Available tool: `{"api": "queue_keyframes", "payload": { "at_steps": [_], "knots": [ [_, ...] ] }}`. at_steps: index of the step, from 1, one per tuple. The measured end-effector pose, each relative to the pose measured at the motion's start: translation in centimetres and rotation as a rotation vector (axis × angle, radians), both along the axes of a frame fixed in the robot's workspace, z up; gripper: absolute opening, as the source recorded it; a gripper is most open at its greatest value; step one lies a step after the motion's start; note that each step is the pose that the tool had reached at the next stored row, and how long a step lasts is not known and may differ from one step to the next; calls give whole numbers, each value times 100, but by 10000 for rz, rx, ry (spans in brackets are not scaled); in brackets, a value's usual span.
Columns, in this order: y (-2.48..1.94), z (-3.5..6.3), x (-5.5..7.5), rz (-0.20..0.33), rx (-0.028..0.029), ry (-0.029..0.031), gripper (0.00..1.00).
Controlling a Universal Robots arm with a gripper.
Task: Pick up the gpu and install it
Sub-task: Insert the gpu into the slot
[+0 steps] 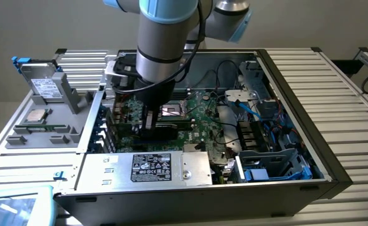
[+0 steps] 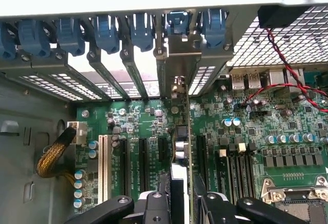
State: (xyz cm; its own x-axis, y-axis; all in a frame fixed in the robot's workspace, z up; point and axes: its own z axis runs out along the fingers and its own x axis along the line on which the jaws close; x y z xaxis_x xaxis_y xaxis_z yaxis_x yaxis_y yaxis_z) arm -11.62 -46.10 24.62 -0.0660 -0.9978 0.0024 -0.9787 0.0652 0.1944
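I have the black two-fingered gripper [image 2: 180, 196] closed on the top edge of the gpu [image 2: 180, 142], a thin rectangular card I see edge-on, standing upright over the large green motherboard [image 2: 230, 131] among the long black expansion slots [image 2: 141, 157]. Its flat silvery metal bracket [image 2: 177, 65] sits at the rear wall of the dark grey steel case [image 1: 171, 202], in line with the glossy blue plastic retention clips [image 2: 107, 32]. To seat it well, I judge the card must be square to its slot and pressed evenly, straight down, with the bracket tongue sliding cleanly into its gap; any tilt could bind the contacts or flex the stiff, brittle board. Whether it is fully home I cannot tell
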Motion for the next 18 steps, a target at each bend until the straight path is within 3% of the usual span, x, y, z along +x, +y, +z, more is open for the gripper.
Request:
{"api": "queue_keyframes", "payload": {
  "at_steps": [18],
  "knots": [
    [12,-37,-19,61,-3,2,28]
  ]
}}
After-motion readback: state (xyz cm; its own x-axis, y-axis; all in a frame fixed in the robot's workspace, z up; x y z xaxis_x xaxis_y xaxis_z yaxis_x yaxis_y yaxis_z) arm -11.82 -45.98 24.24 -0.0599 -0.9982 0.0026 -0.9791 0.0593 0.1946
